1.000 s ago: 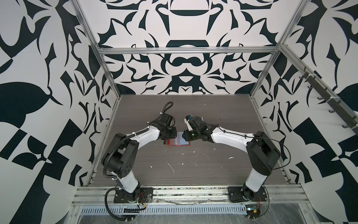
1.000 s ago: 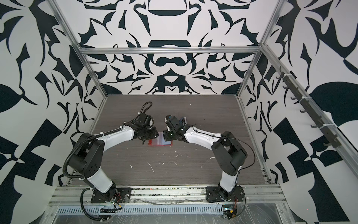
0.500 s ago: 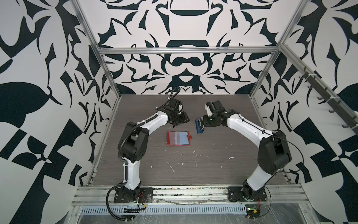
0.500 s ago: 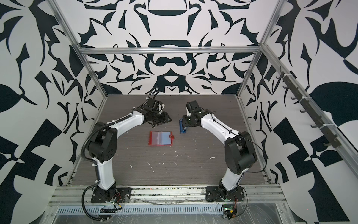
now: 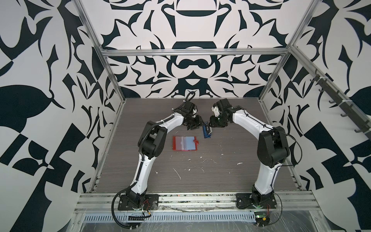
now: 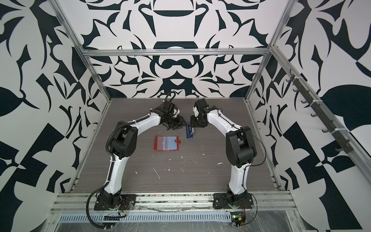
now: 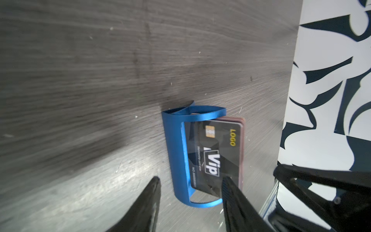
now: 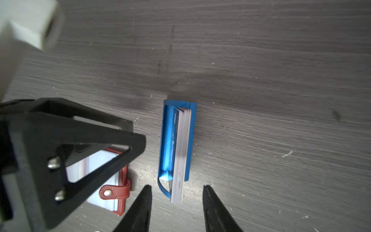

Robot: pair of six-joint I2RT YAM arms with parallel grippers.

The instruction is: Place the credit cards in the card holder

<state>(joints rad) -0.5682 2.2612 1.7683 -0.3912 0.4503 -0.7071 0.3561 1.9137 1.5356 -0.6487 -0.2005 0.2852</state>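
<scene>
Both arms are coming off the card holder (image 5: 184,143) and swinging to the far side. A second ago both grippers were sitting over it mid-table (image 5: 220,176); now they're converging on the blue rack (image 5: 206,131). Reading: one insert is wrapping up and the next pick is starting.

The holder is lying open and flat, pockets up, apart from both grippers and just beside the rack. One page is showing pale blue in both top views, probably a card already seated.

The remaining credit cards (image 8: 181,152) are standing on edge as a stack in the rack, with the dark VIP card (image 7: 214,152) facing out at the front.

Left gripper (image 7: 191,178): it is sitting partly open and carrying nothing, with its tips flanking one end of the rack. One fingertip (image 7: 230,190) is overlapping the VIP card's corner in the wrist view; actual contact can't be told.

Right gripper (image 8: 177,186): it is also partly open and empty. Its jaws are standing wider than the stack and lining up on its end, not touching it yet.

Both jaws are opening up compared with a second ago, which fits a release followed by a fresh approach.
</scene>
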